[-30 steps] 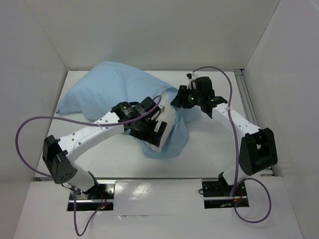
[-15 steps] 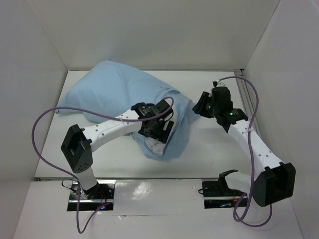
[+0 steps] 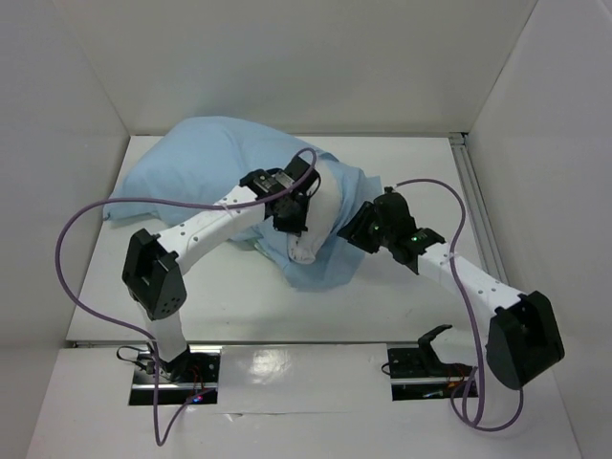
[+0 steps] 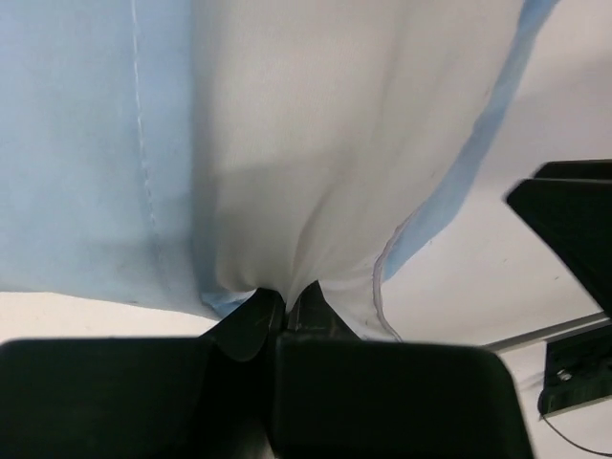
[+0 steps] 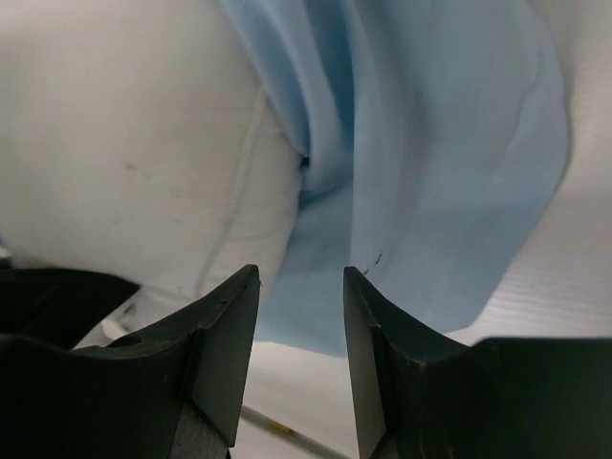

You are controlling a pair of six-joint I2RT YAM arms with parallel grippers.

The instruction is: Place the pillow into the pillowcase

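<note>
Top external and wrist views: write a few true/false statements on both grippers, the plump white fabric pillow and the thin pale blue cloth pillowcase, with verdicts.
1. The left gripper is shut on a pinch of the plump white fabric pillow. True.
2. The right gripper is clamped on the thin pale blue cloth pillowcase. False: its jaws stand apart, not closed on any cloth.
3. The pillow is fully inside the pillowcase. False: a white end shows outside the blue cloth.
4. Seen from above, both grippers are at the pillowcase's right end. True.
</note>
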